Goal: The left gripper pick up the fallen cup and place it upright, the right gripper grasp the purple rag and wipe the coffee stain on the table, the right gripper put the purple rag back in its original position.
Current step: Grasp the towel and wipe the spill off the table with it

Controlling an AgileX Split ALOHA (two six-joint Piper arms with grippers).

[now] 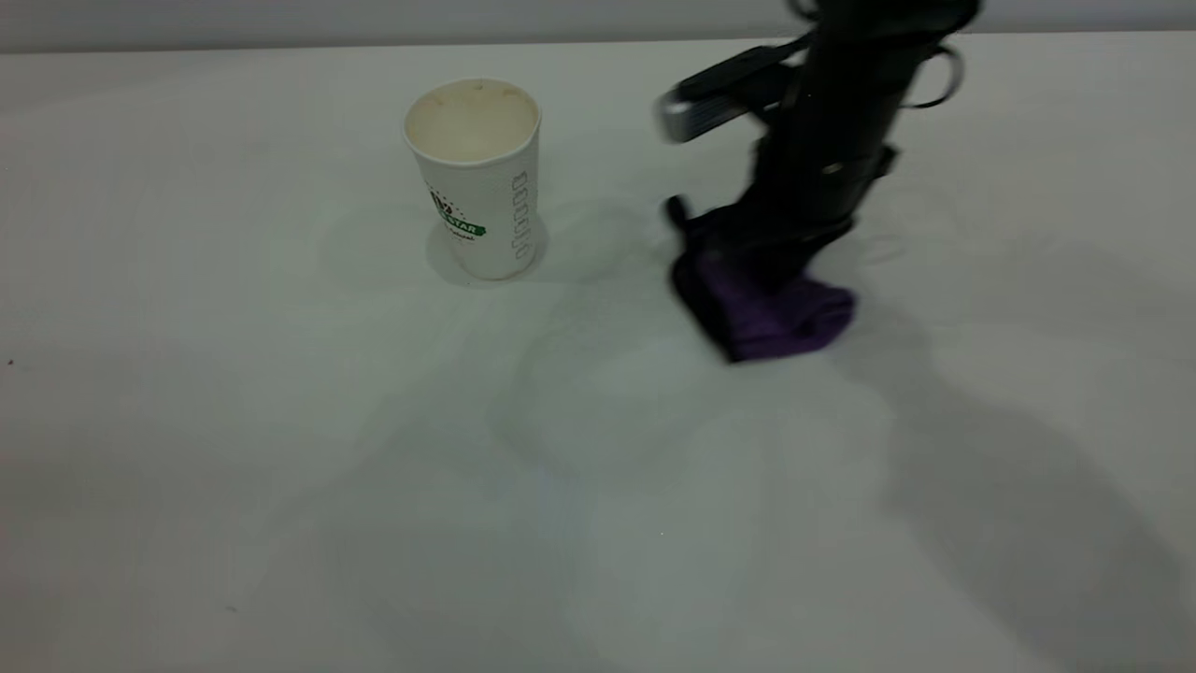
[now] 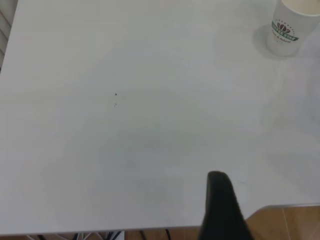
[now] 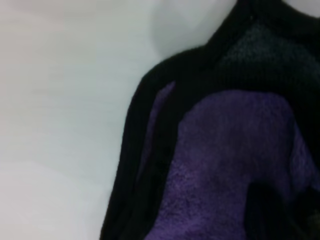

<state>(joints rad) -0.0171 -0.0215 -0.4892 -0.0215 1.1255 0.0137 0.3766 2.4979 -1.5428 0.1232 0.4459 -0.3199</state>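
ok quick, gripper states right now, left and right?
Left gripper: parked away from the cup; cannot tell whether it is open or closed.
Right gripper: down on the purple rag, pressing it to the table; closed on it.

A matt white paper cup (image 1: 476, 178) with a printed green band and a cream lining. A fuzzy purple cloth rag (image 1: 780, 318) with knitted black edging. A smooth, pale table (image 1: 280, 467) with faint smears. A black right gripper (image 1: 757, 266) carrying a grey metallic-looking block.
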